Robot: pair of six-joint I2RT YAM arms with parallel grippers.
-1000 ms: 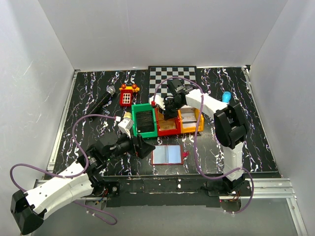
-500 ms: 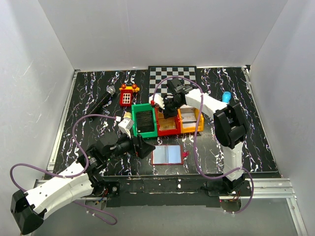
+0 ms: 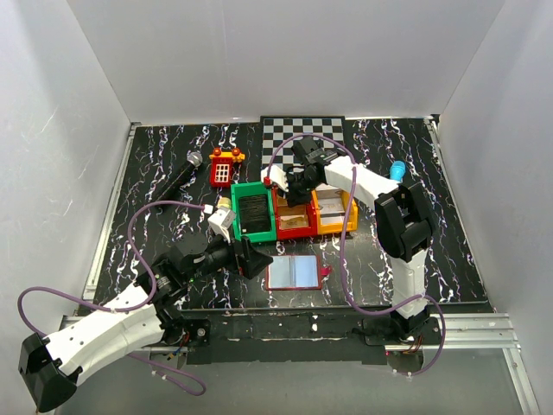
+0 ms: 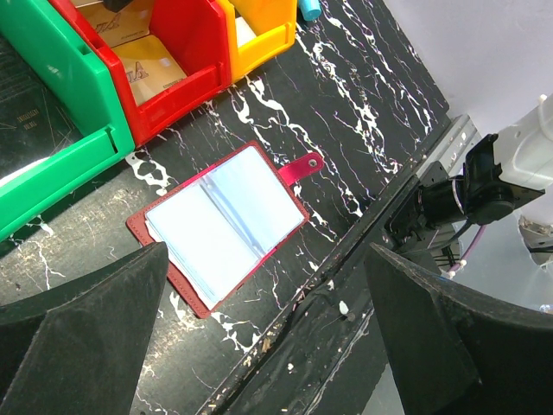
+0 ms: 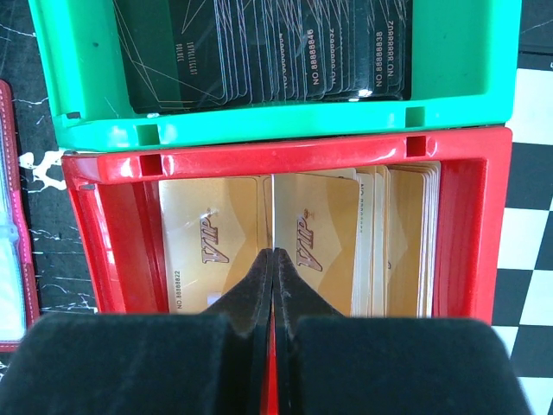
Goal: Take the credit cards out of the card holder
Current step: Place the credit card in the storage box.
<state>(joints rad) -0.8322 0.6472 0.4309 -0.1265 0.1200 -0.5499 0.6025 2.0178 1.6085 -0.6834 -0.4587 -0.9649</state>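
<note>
Card holder open flat, long axis seemingly left-right, tab rightward; left fingers spread, right fingers pressed together.

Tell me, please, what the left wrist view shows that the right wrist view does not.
Only the left wrist view shows the card holder whole, lying open with its red tab, plus the yellow bin and the left fingers spread wide. Only the right wrist view shows the checkerboard mat and the right fingers pressed shut over the red bin. Both show the green bin, the red bin, the gold credit cards in it, and the marbled table; the right wrist view catches only the holder's edge.
</note>
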